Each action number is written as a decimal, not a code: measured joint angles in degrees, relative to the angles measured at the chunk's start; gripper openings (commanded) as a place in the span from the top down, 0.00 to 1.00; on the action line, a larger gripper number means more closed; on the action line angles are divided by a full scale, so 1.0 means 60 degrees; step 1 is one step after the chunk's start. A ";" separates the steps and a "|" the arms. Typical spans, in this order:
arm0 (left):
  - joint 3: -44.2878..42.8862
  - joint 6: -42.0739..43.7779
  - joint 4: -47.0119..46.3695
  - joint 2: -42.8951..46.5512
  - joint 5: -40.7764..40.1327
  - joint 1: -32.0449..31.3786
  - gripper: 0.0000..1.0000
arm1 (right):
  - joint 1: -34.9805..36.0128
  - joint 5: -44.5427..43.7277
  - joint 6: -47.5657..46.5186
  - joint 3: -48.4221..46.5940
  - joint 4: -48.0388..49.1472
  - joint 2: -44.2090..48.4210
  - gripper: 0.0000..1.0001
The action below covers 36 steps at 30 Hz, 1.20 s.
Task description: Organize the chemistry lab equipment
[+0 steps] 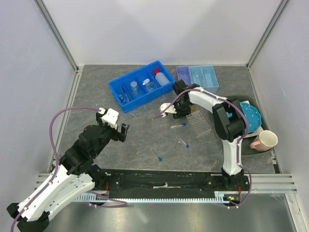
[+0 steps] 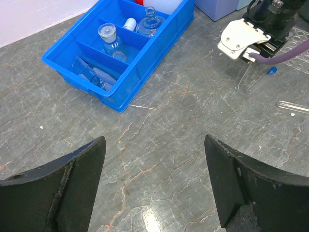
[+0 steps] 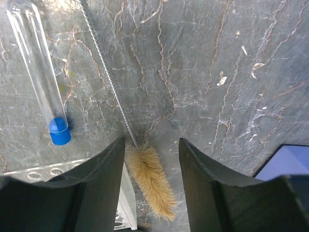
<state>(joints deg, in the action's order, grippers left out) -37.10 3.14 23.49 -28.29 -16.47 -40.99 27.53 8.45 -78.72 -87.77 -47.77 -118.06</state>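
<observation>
The jaws of the right gripper (image 3: 152, 150) are half open and closing on each side of the tan brush (image 3: 149, 181), lying on the table beside a blue-capped test tube (image 3: 38, 72), light, soft and bendy, so pinch its thin wire stem; the left gripper (image 2: 154, 150) is open too.

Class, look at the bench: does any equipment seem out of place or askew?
Three blue-capped clear test tubes lie scattered flat on the grey table, not standing in the clear tube rack. A tan-bristled wire brush lies loose beside that rack.
</observation>
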 measured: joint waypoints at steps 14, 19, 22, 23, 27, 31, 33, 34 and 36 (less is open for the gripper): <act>0.0004 0.0004 -0.0004 0.0033 -0.0007 0.0000 0.11 | 0.0011 -0.0248 -0.0277 -0.0157 -0.0226 -0.0270 0.73; 0.0004 0.0000 0.0000 0.0036 -0.0015 0.0000 0.11 | 0.0011 -0.0361 -0.0368 -0.0463 -0.0280 -0.0492 0.88; 0.0004 0.0004 0.0000 0.0040 -0.0025 0.0000 0.11 | 0.0011 -0.0393 -0.0393 -0.0616 -0.0280 -0.0601 0.96; 0.0007 0.0004 0.0000 0.0040 -0.0033 0.0000 0.11 | 0.0011 -0.0390 -0.0404 -0.0659 -0.0273 -0.0623 0.98; 0.0047 0.0004 -0.0004 0.0051 -0.0069 0.0000 0.11 | 0.0004 -0.0321 -0.0342 -0.0780 -0.0240 -0.0678 1.00; 0.0127 0.0004 0.0000 0.0084 -0.0135 0.0000 0.11 | -0.0091 0.0044 -0.0091 -0.0998 -0.0026 -0.0747 1.00; 0.0135 0.0004 -0.0004 0.0102 -0.0171 0.0000 0.11 | -0.0146 0.0346 0.0127 -0.1158 0.0087 -0.0747 1.00; 0.0135 0.0004 -0.0004 0.0113 -0.0178 0.0000 0.11 | -0.0182 0.0481 0.0248 -0.1253 0.0146 -0.0743 1.00; 0.0135 0.0004 -0.0004 0.0138 -0.0182 0.0000 0.11 | -0.0259 0.0790 0.0597 -0.1395 0.0259 -0.0699 1.00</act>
<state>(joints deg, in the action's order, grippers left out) -36.29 3.16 23.46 -27.46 -17.56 -40.99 25.98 13.19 -75.13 -96.14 -46.22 -122.26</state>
